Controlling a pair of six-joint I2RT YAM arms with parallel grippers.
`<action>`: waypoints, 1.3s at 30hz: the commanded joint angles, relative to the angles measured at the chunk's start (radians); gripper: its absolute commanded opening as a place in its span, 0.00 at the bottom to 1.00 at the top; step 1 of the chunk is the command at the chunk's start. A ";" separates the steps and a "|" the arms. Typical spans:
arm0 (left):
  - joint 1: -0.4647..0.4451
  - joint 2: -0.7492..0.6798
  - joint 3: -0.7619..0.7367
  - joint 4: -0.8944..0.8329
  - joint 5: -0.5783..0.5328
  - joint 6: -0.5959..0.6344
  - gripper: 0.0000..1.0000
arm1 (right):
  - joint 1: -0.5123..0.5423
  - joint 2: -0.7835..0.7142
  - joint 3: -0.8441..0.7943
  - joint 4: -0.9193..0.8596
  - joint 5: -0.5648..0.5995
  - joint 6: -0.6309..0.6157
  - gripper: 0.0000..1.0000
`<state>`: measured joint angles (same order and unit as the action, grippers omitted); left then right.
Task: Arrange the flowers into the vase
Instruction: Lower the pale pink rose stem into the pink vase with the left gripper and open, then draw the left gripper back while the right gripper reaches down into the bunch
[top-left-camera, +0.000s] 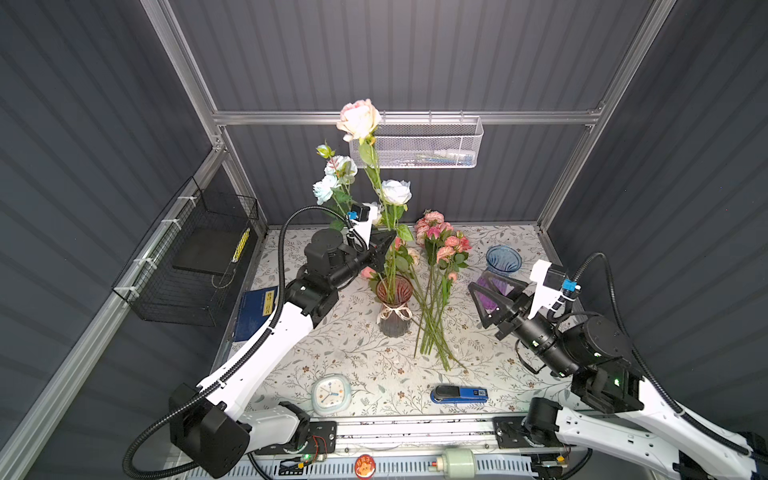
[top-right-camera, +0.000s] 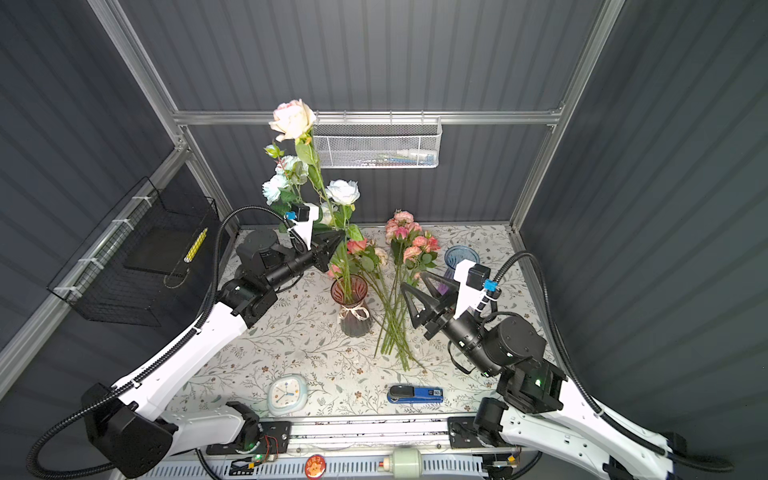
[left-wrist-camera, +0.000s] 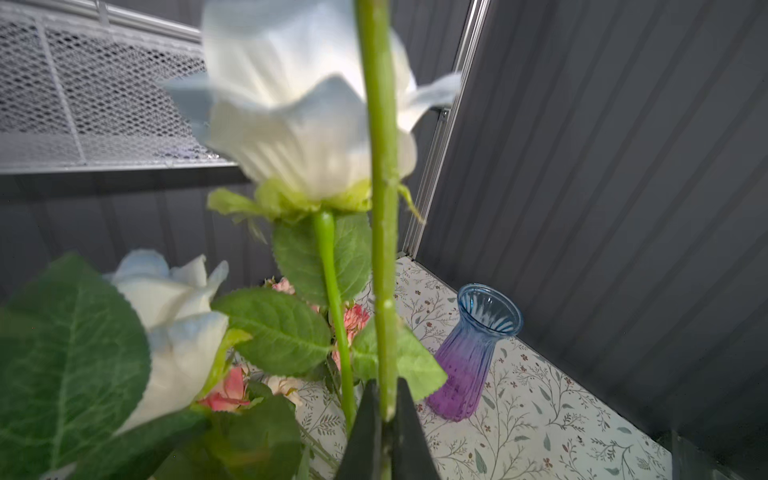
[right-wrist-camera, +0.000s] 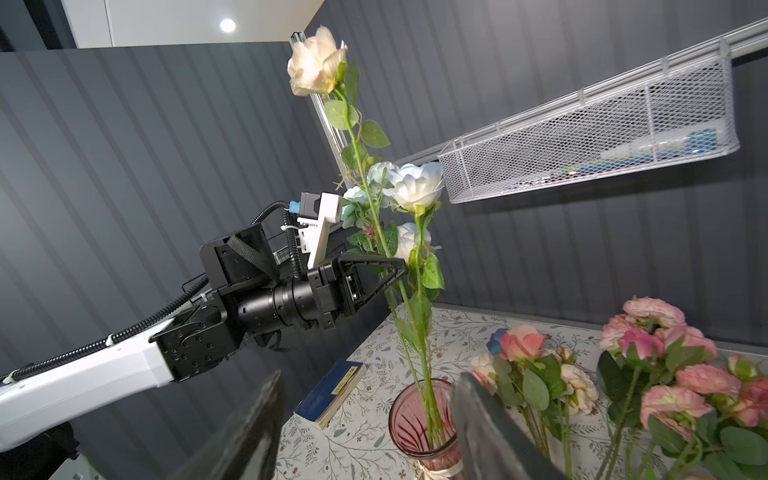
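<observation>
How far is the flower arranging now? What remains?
Done: white roses stand in the pink vase. In hand: the left pincer is shut on the stem of the peach rose, which reaches into the vase. Left: the pink bunch lies on the table; the right pincer is open and empty.

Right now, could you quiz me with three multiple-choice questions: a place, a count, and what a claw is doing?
1. Where does the loose bunch lie? A left of the pink vase; B between the pink vase and the blue-purple vase; C inside the blue-purple vase.
2. How many vases show? A one; B two; C four.
3. The left gripper is: A wide open; B shut on nothing; C shut on the stem of the peach rose.
Answers: 1 B, its stems lie flat between them; 2 B, only those two appear; 3 C, its jaws pinch that stem above the pink vase.
</observation>
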<state>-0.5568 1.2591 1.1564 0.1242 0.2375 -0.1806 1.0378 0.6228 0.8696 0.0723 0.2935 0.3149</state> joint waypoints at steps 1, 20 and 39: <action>-0.002 -0.030 -0.042 0.044 0.004 -0.033 0.03 | 0.004 0.000 -0.021 -0.004 0.026 -0.014 0.68; -0.008 -0.279 -0.095 -0.108 -0.031 -0.205 0.91 | 0.001 0.080 -0.054 -0.082 0.054 0.041 0.78; -0.006 -0.598 -0.299 -0.157 -0.028 -0.386 1.00 | -0.372 0.601 -0.069 -0.208 -0.396 0.189 0.53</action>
<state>-0.5579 0.7155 0.9012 0.0128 0.2314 -0.5335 0.6987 1.1465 0.7662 -0.1146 -0.0002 0.5125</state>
